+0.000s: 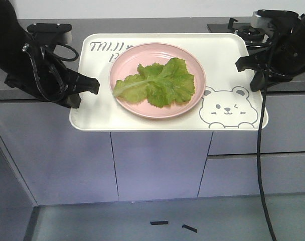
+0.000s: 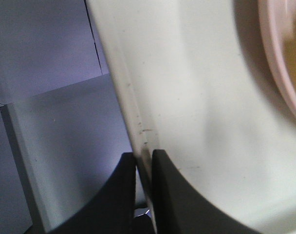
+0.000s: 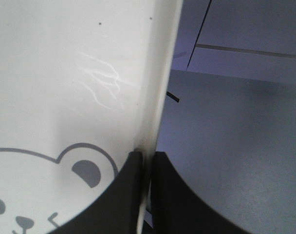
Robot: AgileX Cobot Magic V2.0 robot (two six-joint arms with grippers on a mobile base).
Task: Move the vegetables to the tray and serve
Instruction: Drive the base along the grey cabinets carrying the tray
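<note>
Grey floor (image 1: 142, 216) with two small black marks (image 1: 159, 222) lies nearest, and pale cabinet fronts (image 1: 157, 165) rise behind it. Above them the tray (image 1: 92, 113) juts out past the counter's front edge, gripped at both short ends. The left gripper (image 1: 90, 85) is pinched onto the tray's left rim, its jaws closed on either side of the edge in the wrist view, and the right gripper (image 1: 241, 64) is clamped onto the right rim the same way, just beside the printed bear face (image 1: 226, 107). A black cable (image 1: 261, 165) hangs below the right arm. The vegetables (image 1: 160, 83) lie on a pink plate (image 1: 125, 65) sitting mid-tray, partly covering the grey lettering (image 1: 106, 46). Farther back are the grey counter (image 1: 142, 25) and a stove burner (image 1: 253, 31).
</note>
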